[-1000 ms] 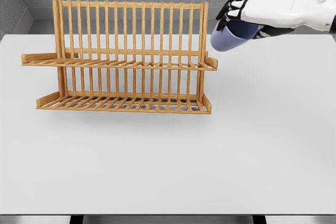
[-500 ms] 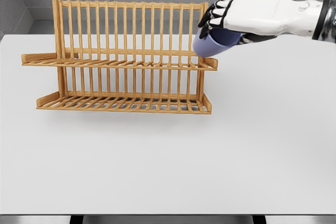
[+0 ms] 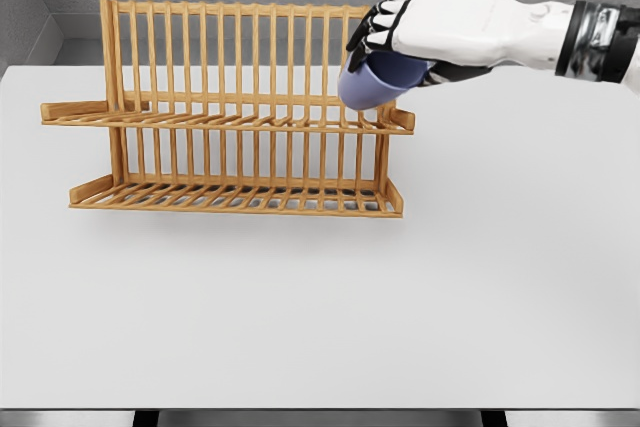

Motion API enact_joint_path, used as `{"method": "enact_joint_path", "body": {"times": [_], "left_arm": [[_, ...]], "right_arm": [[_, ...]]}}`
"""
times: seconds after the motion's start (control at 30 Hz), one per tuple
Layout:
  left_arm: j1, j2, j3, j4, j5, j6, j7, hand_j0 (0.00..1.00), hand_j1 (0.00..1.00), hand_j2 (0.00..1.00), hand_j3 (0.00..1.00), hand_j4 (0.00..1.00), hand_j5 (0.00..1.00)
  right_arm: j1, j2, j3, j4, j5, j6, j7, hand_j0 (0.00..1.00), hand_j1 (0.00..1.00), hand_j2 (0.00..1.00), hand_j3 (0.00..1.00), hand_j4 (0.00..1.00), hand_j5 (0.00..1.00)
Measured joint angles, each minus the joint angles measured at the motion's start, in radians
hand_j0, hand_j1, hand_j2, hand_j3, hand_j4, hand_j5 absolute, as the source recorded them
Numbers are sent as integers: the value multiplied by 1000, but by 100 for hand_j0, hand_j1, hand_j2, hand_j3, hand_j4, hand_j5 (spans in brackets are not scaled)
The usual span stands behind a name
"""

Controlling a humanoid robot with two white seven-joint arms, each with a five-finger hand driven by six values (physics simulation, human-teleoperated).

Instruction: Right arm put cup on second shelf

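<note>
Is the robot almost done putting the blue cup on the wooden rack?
Partly. Done: the right hand has the blue cup gripped and lifted off the table. In hand: the cup hangs tilted in the air, just above the right end of the wooden rack's upper shelf. Left: lowering the cup onto that shelf and letting go. Both shelves hold nothing.
</note>
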Motion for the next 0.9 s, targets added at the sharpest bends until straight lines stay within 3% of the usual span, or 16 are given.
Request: {"method": "enact_joint_path", "body": {"times": [0.5,0.57,0.9], "left_arm": [[0,0,0,0,0,0,0,100,100,100,100,100,100],[0,0,0,0,0,0,0,100,100,100,100,100,100],[0,0,0,0,0,0,0,100,100,100,100,100,100]], "right_arm": [[11,35,81,-1,-11,27,-7,66,66,66,66,66,66],[11,42,89,0,-4,27,-4,100,100,100,100,100,100],[3,22,58,-47,3,24,0,100,100,100,100,100,100]]}}
